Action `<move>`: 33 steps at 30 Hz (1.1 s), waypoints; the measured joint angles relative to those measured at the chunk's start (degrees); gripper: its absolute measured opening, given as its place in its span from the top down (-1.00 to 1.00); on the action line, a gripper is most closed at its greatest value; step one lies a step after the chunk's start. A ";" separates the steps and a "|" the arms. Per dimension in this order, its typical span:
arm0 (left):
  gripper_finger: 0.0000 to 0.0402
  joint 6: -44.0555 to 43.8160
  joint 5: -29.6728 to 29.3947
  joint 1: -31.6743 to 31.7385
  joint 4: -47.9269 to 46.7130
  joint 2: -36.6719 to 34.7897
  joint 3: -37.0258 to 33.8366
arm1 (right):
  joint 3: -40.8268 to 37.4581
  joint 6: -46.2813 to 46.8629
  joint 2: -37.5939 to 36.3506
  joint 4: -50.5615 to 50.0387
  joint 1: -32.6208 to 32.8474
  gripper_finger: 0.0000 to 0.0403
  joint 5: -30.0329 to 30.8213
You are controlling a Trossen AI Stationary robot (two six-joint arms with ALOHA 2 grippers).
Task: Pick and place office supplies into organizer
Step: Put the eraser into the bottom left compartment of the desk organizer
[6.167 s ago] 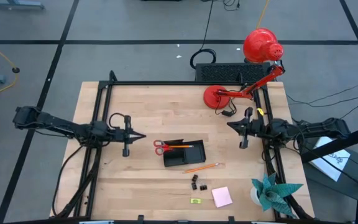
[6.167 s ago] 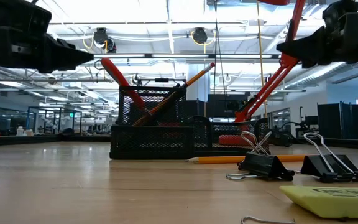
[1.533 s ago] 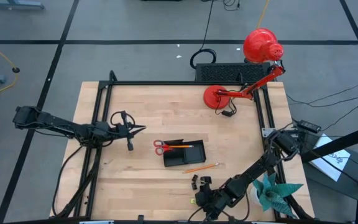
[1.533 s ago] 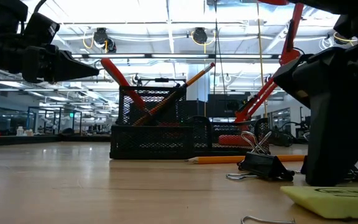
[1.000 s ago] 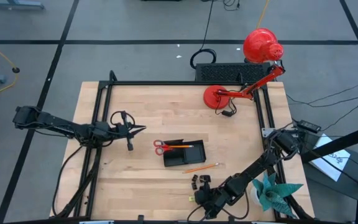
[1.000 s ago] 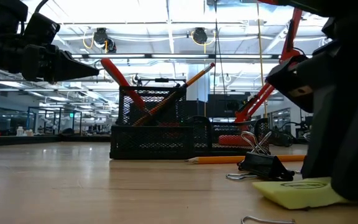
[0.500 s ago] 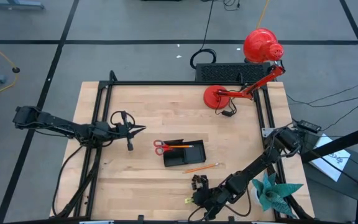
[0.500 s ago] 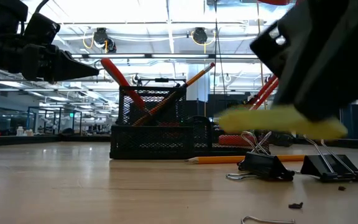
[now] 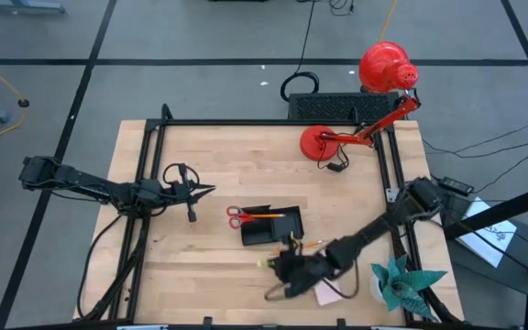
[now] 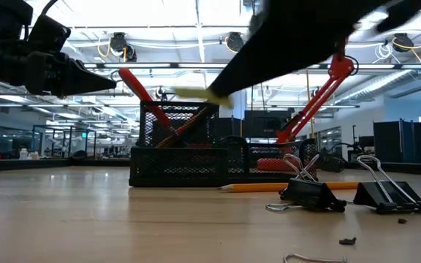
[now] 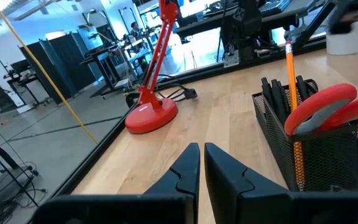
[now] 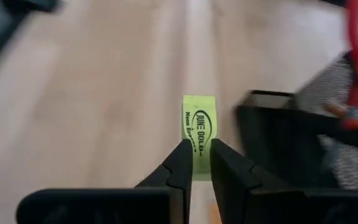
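Right gripper (image 12: 196,163) clamped on flat yellow-green eraser (image 12: 199,132), printed label up, held above wood table (image 9: 209,165) just near of black mesh organizer (image 9: 270,225). Red-handled scissors (image 9: 237,216) and orange pencil (image 11: 290,70) standing in organizer. Loose pencil (image 9: 312,245), wire-handled binder clips (image 10: 309,191), pink sticky pad (image 9: 326,291) close by on table. Left gripper (image 11: 200,163) pinched together, parked well left. Red lamp (image 9: 360,108) far right.

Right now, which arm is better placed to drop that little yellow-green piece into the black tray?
The right: its gripper already pinches the yellow-green eraser-like piece beside the black mesh organizer. The left gripper waits off to the side.
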 joint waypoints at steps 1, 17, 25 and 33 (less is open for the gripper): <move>0.85 0.00 0.00 0.00 0.00 0.00 0.00 | 0.00 -0.82 0.00 0.00 -1.23 0.81 -0.08; 0.85 0.46 0.07 0.00 -1.20 0.00 0.00 | 0.13 -7.93 -0.12 -3.51 -13.60 0.81 -10.68; 0.85 0.03 0.07 0.00 -0.71 0.00 0.00 | 0.07 -10.60 -0.03 -3.63 -13.05 0.80 -7.62; 0.85 0.11 0.07 0.00 -0.66 -0.02 0.00 | -0.07 -15.27 0.78 -3.08 -11.12 0.80 -2.87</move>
